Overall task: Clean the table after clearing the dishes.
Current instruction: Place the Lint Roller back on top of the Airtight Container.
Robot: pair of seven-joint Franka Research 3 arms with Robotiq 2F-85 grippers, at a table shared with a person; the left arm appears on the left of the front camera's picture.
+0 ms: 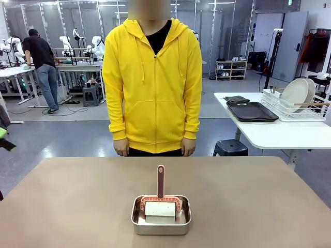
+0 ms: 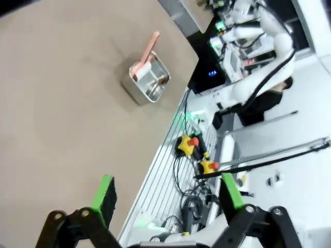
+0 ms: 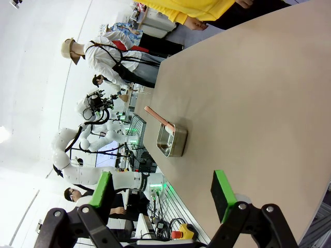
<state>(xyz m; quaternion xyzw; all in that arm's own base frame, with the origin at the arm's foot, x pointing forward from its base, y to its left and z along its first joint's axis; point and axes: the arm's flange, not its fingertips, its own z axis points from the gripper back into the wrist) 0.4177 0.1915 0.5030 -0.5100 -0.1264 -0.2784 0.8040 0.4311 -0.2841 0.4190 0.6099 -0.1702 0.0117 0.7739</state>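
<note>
A: Where do things sit on the worktop (image 1: 77, 196)?

B: A small steel pan (image 1: 161, 216) stands near the middle of the near edge. Inside it lies a white roller (image 1: 160, 208) in a salmon frame, its handle (image 1: 161, 181) pointing toward the far edge, where a person in a yellow hoodie (image 1: 152, 82) stands, hands hanging down.

A: And the plates?

B: Two pale plates (image 1: 297, 93) stand in a wire rack (image 1: 289, 109) on the white side table (image 1: 274, 132), beside dark trays (image 1: 252, 111).

A: The grippers?

B: The left gripper (image 2: 168, 199) hangs above the worktop's edge, fingers spread wide, nothing between them. The right gripper (image 3: 163, 194) likewise stands apart and empty.
</note>
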